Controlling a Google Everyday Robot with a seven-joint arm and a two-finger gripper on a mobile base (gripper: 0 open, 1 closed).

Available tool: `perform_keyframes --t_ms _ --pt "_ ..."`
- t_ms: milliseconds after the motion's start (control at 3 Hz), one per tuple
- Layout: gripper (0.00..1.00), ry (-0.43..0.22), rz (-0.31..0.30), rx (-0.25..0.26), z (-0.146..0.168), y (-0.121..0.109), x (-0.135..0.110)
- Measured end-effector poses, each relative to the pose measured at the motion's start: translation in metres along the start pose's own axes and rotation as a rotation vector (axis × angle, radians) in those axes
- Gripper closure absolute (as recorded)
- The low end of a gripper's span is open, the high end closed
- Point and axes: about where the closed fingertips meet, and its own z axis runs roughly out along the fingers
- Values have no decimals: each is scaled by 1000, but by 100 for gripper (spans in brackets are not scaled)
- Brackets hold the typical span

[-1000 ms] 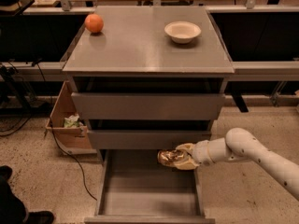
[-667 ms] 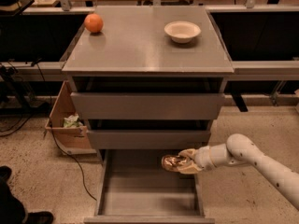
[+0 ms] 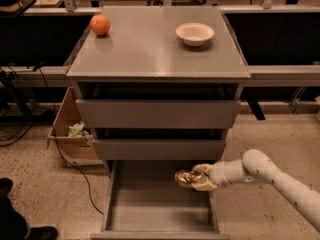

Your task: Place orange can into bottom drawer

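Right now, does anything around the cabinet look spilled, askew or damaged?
Nothing stands out. The gripper holds the orange can over the open bottom drawer; the orange fruit and the bowl sit on the cabinet top.

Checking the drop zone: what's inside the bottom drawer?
Only bare grey floor shows in the bottom drawer. The gripper holds the orange can over its rear part; the floor beneath them, and the back under the middle drawer, is hidden.
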Motion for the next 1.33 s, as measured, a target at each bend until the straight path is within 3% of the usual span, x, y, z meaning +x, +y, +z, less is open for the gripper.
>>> perform_keyframes --t_ms 1000,1333 --pt "100 57 -71 40 64 -24 140" --pt "100 49 -73 66 93 -39 171"
